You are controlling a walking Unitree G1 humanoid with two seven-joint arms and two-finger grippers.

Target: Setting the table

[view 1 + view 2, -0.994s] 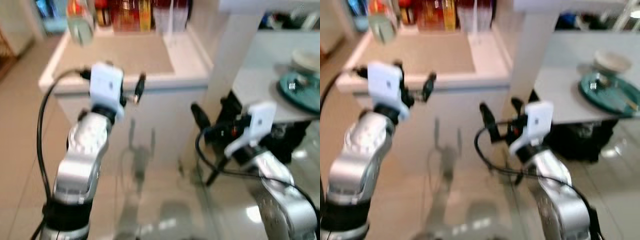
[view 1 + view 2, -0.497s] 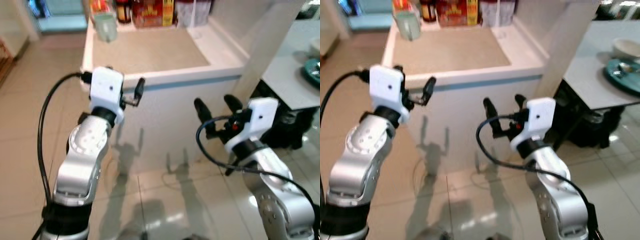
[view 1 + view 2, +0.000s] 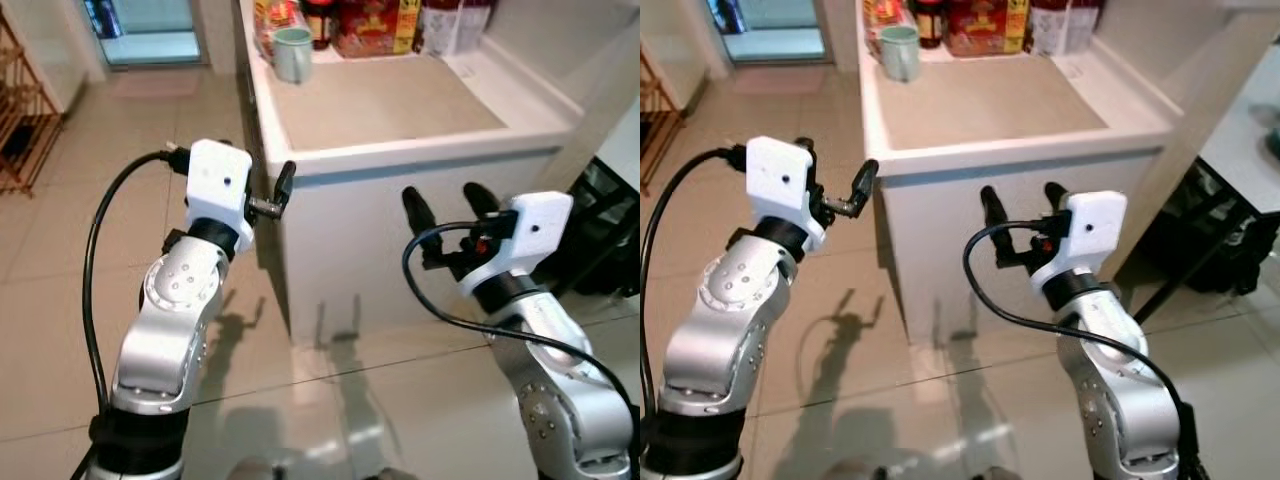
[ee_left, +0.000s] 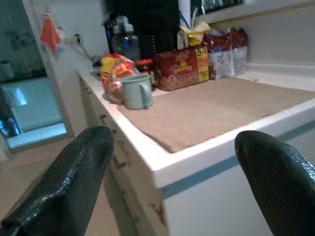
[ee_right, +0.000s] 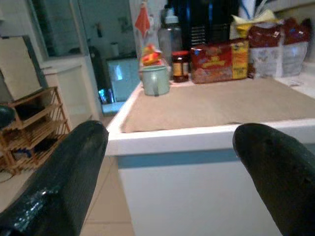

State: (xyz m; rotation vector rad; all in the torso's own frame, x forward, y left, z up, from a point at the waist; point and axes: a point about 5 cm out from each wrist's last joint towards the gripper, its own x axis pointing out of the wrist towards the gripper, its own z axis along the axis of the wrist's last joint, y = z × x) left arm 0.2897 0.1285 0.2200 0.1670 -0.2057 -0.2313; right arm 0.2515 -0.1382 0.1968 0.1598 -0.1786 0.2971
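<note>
Bright, sharp; floor glare, shadows

My view has swung leftward: the desk (image 3: 400, 110) now sits centred, its green mug (image 3: 292, 54) newly sharp.

Both arms are silver, built of rounded metallic segments with dark joints between them. Behind the left gripper (image 3: 283, 187) sits a white boxy housing with a small dark dot on its face, and a thick black cable loops out from behind it down the arm. Behind the right gripper (image 3: 447, 211) sits a like white box; beside it a small red spot shows, perhaps a light. The fingers (image 4: 69, 182) are long, black and faintly pebbled.
</note>
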